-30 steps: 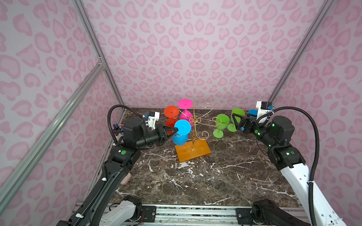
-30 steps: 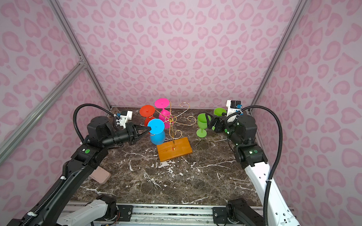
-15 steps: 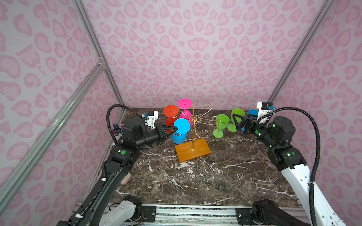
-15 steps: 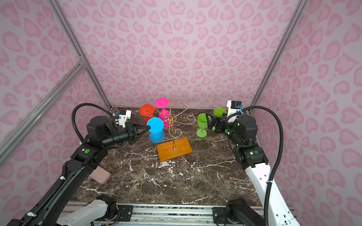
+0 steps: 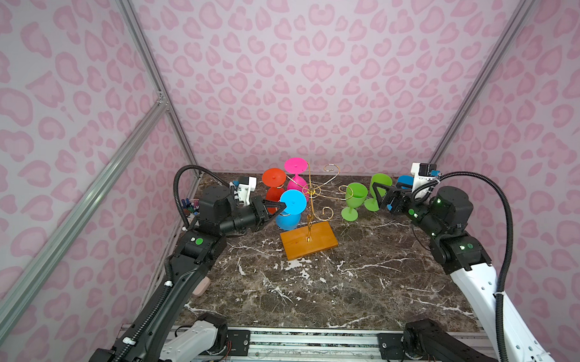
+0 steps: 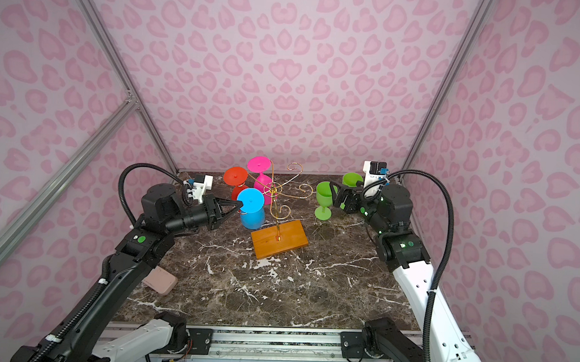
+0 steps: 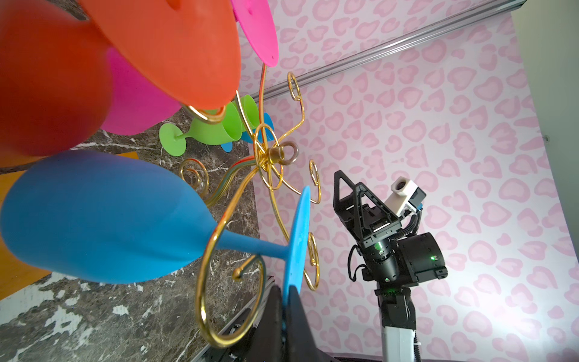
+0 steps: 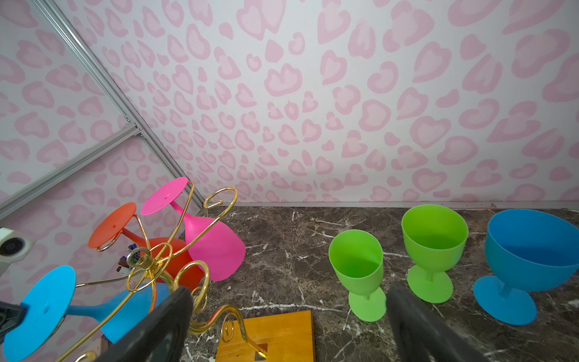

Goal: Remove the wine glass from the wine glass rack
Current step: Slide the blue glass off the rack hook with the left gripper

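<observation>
The wine glass rack [image 5: 310, 219] is a gold wire stand on an orange wooden base [image 6: 280, 239] at the table's middle. A blue wine glass [image 5: 287, 220] hangs upside down in one curled arm on its left side, stem still inside the scroll [image 7: 216, 238]. My left gripper [image 5: 283, 205] is shut on the rim of that glass's round foot [image 7: 296, 238]. An orange glass [image 5: 274, 178] and a pink glass [image 5: 296, 164] hang on the arms behind it. My right gripper [image 8: 289, 291] stands open and empty, right of the rack beside the green glasses.
Two green glasses [image 5: 356, 194] [image 5: 380, 181] and a blue goblet [image 8: 529, 247] stand upright at the back right. A pinkish flat case [image 6: 160, 281] lies by the left arm at the table's left edge. Patterned walls close in the back and sides.
</observation>
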Motion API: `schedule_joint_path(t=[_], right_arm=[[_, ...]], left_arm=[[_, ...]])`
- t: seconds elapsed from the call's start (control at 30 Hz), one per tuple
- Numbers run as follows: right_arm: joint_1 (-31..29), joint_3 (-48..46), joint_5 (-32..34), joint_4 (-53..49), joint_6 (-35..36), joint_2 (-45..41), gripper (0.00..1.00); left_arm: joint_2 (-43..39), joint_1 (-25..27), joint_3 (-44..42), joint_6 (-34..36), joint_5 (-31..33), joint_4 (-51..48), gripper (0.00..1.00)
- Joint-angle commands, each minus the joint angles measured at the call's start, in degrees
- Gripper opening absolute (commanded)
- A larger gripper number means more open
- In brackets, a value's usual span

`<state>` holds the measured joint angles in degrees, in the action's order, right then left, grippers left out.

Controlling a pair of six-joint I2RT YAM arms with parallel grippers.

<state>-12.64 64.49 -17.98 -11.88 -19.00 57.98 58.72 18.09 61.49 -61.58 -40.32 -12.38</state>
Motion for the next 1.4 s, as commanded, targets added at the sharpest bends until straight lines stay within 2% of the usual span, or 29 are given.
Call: schedule_joint_path(t=[0.0, 0.37, 0.67, 0.97, 1.2, 1.37], right_arm=[[-0.1, -0.4, 0.1, 0.6, 0.1, 0.2, 0.98], [-0.1, 0.2, -0.4, 0.7, -0.2, 0.9, 0.98], [0.0, 0.7, -0.5, 0.4, -0.3, 1.2, 0.98], [-0.1, 1.2, -0.4, -0.2, 0.0, 1.1, 0.98], [-0.1, 1.8, -0.3, -0.8, 0.4, 1.0, 0.98], [-0.1, 2.4, 0.0, -1.5, 1.2, 0.4, 0.98]], left_arm=[[0.1, 0.1, 0.9, 1.2, -2.2, -0.6, 0.03], [0.9, 0.1, 3.0, 7.3, -3.6, -6.7, 0.03], [1.6, 0.1, 3.1, 8.7, -5.4, -7.3, 0.03], [-1.4, -0.6, 2.9, 10.0, -8.1, -9.5, 0.03], [-5.4, -3.7, 2.1, 10.5, -9.9, -12.1, 0.03], [-8.6, -7.9, 3.8, 7.7, -14.7, -10.1, 0.03]])
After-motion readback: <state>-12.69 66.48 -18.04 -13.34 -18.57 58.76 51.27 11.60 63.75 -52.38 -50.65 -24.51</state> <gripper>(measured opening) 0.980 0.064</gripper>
